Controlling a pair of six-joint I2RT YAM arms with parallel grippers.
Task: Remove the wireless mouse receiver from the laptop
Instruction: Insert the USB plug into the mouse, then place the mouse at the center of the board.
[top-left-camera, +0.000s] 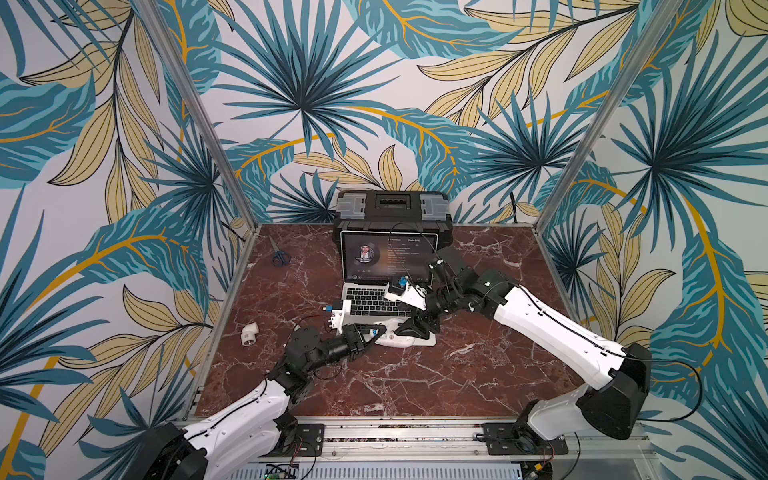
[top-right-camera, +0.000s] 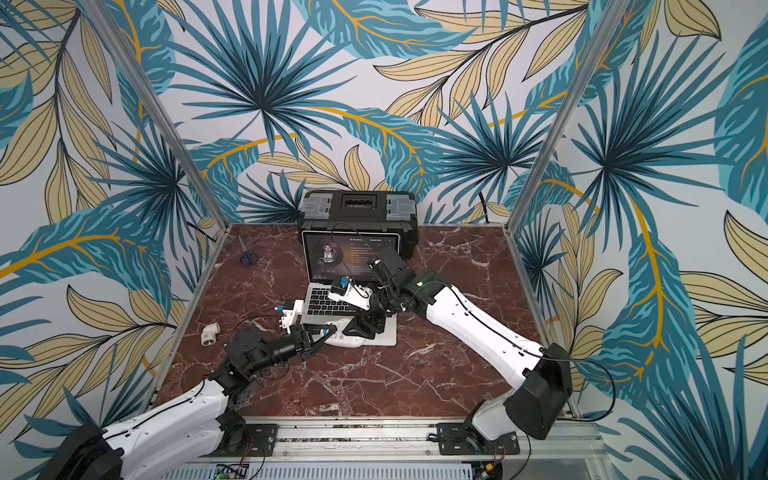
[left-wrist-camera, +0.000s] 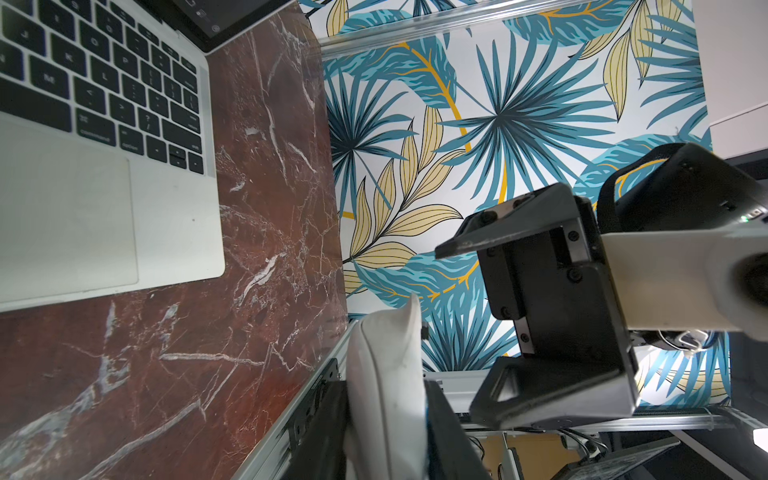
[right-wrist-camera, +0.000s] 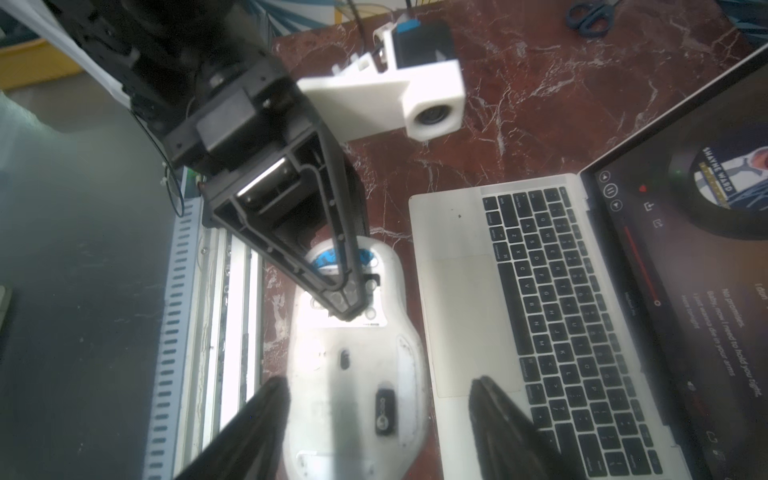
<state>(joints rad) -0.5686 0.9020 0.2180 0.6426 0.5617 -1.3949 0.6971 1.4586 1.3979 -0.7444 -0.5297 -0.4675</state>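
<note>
Left hand (right-wrist-camera: 345, 311) clamps one wireless mouse (right-wrist-camera: 328, 365); right hand (right-wrist-camera: 378, 382) apart; one laptop (right-wrist-camera: 453, 232)

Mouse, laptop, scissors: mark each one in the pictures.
wireless mouse (right-wrist-camera: 353, 386), right wrist view, on its white underside.
laptop (right-wrist-camera: 469, 324), right wrist view, on the trackpad.
scissors (top-left-camera: 281, 258), in a top view, on the blue handles.

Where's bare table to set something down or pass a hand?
Free: table strip between wireless mouse and front rail; back-right corner, right of laptop and toolbox; left side between scissors and white pipe elbow. Crowded: before the laptop, left gripper holds the mouse under the open right gripper.
</note>
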